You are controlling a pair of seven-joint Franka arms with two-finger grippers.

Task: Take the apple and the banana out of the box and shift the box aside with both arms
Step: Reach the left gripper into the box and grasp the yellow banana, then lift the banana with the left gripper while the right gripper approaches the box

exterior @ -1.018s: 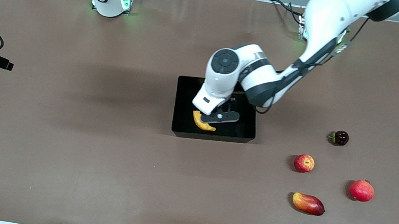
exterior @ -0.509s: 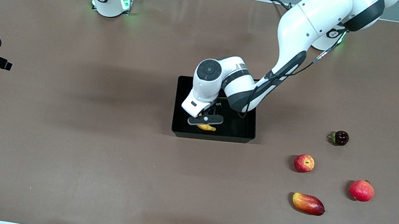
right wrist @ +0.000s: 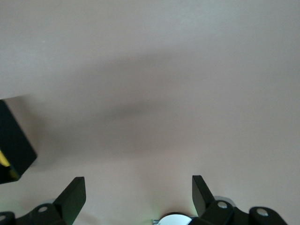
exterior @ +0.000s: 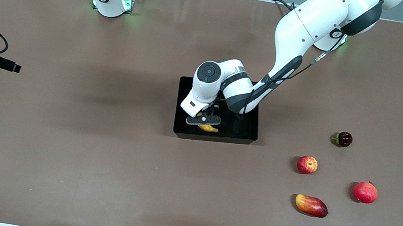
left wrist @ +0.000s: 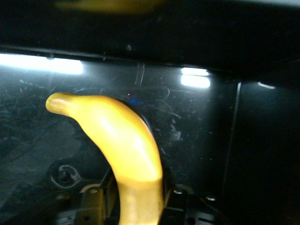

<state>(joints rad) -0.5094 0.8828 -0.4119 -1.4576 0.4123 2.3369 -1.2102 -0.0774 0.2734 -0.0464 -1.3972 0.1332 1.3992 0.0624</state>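
Observation:
The black box [exterior: 214, 136] sits mid-table, and the yellow banana [exterior: 208, 128] lies in it near the wall closest to the front camera. My left gripper [exterior: 203, 120] is down inside the box, closing on the banana [left wrist: 122, 140], with one dark finger [left wrist: 104, 190] on each side of it. The small red apple [exterior: 307, 164] with yellow patches rests on the mat toward the left arm's end, apart from both grippers. My right gripper [right wrist: 138, 185] stands open over bare mat with nothing between its fingers. A corner of the box [right wrist: 14, 140] shows at the edge of the right wrist view.
An oblong red-yellow mango [exterior: 311, 205], a larger plain red round fruit [exterior: 365, 192] and a small dark fruit [exterior: 343, 139] lie on the brown mat around the apple. The left arm's wrist [exterior: 230, 87] hangs over the box.
The left gripper has come down into the box over the banana and is closing on it. The fruits on the mat have not moved.

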